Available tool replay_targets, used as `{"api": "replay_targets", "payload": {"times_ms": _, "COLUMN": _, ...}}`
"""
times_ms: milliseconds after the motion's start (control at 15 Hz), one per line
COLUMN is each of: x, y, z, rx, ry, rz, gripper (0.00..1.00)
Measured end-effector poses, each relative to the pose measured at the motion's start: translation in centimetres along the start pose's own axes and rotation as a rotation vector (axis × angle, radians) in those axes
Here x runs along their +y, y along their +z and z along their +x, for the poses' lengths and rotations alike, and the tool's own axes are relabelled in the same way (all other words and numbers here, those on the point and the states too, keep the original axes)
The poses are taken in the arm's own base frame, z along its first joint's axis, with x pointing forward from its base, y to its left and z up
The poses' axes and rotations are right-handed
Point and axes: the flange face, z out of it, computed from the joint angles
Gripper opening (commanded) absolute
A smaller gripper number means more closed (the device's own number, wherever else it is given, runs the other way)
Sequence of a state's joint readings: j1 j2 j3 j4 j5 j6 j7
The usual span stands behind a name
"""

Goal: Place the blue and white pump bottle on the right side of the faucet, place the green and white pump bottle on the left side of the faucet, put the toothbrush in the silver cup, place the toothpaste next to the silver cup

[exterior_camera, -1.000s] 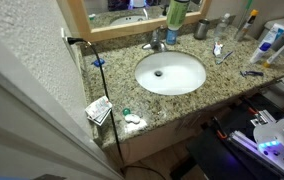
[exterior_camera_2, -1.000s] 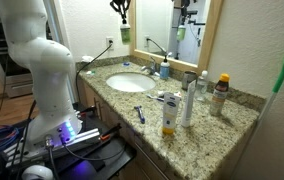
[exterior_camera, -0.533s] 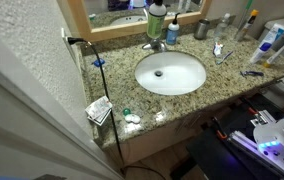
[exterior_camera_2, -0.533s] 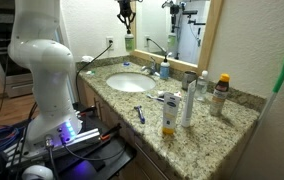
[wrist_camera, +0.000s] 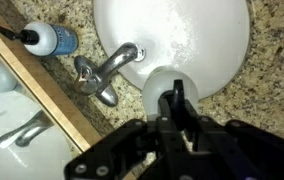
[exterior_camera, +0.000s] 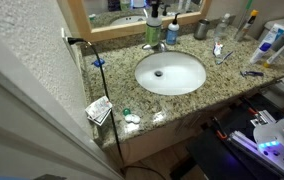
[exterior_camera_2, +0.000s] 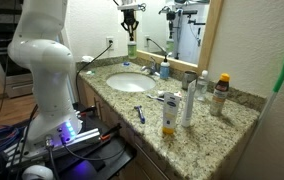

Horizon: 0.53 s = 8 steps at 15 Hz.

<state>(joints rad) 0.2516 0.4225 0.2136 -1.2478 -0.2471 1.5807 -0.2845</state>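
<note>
sink [exterior_camera: 170,72]: untouched | gripper [wrist_camera: 172,100]: clamped on green bottle [exterior_camera_2: 132,47], now further along the mirror and lower than a second ago | green bottle: hanging above counter near faucet [exterior_camera: 154,44], which sits between it and blue bottle [exterior_camera: 172,33] | judged: set-down close

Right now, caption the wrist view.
Fingers grip the green bottle above the sink rim, faucet and blue bottle alongside.

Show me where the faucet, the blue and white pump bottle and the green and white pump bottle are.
faucet [wrist_camera: 104,76], wrist view, chrome body.
blue and white pump bottle [wrist_camera: 64,40], wrist view, blue body.
green and white pump bottle [exterior_camera_2: 132,47], an exterior view, green body.
</note>
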Motion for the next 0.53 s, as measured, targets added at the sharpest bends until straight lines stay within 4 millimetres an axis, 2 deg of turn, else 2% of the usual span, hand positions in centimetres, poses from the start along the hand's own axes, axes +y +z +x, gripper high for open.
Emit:
{"api": "replay_targets", "payload": {"times_ms": 133, "x": 1.2, "y": 2.7, "z": 1.7, "rx": -0.014, "ry": 0.065, "rz": 0.016, "gripper": 0.04}}
{"api": "replay_targets", "payload": {"times_ms": 200, "x": 1.8, "y": 3.8, "z": 2.4, "rx": -0.019, "ry": 0.097, "rz": 0.021, "gripper": 0.16}}
{"api": "replay_targets", "payload": {"times_ms": 400, "x": 3.3, "y": 5.9, "z": 3.8, "rx": -0.021, "ry": 0.154, "rz": 0.036, "gripper": 0.16}}
{"api": "replay_targets", "payload": {"times_ms": 467, "x": 3.4, "y": 6.1, "z": 4.0, "rx": -0.020, "ry": 0.158, "rz": 0.037, "gripper": 0.04}}
{"api": "replay_targets", "payload": {"times_ms": 533, "x": 3.4, "y": 6.0, "z": 4.1, "rx": -0.016, "ry": 0.160, "rz": 0.037, "gripper": 0.04}}
